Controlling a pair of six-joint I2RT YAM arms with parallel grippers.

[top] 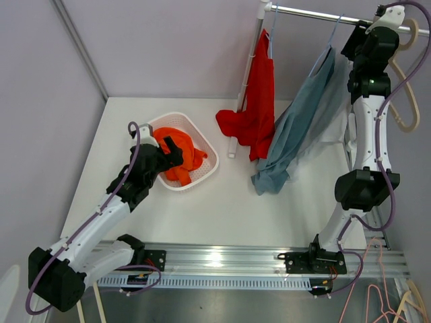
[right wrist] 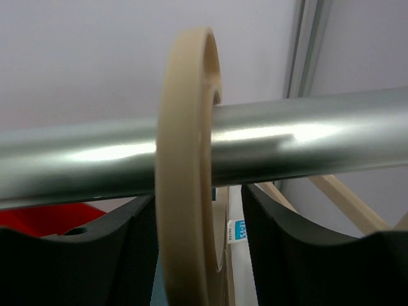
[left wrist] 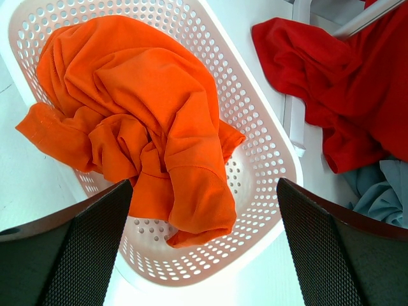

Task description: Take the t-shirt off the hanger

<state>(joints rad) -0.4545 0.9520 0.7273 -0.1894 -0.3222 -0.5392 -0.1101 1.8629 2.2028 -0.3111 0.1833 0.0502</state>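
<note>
Jaws apart astride the beige hanger hook (right wrist: pixel 185 127) on the rail (right wrist: pixel 306 137), the right gripper (right wrist: pixel 199 210) should close squarely before lifting; the left gripper (left wrist: pixel 204 185) hangs wide open above the basket (left wrist: pixel 268 146).

In the right wrist view the beige hook (right wrist: pixel 188 159) is cut off by the bottom edge, and we cannot tell whether the right gripper (right wrist: pixel 199 210) touches it; the small blue label (right wrist: pixel 238 229) behind is too small to read. From above, that gripper's fingers partly hide behind its own wrist, the rail (top: pixel 316 13) runs out at the right edge, and the left gripper (top: pixel 174 151) covers part of the orange garment (top: pixel 192 158). The left wrist view crops the basket (left wrist: pixel 268 127) at the top and shows us only a corner of the blue-grey t-shirt (left wrist: pixel 382 191).
</note>
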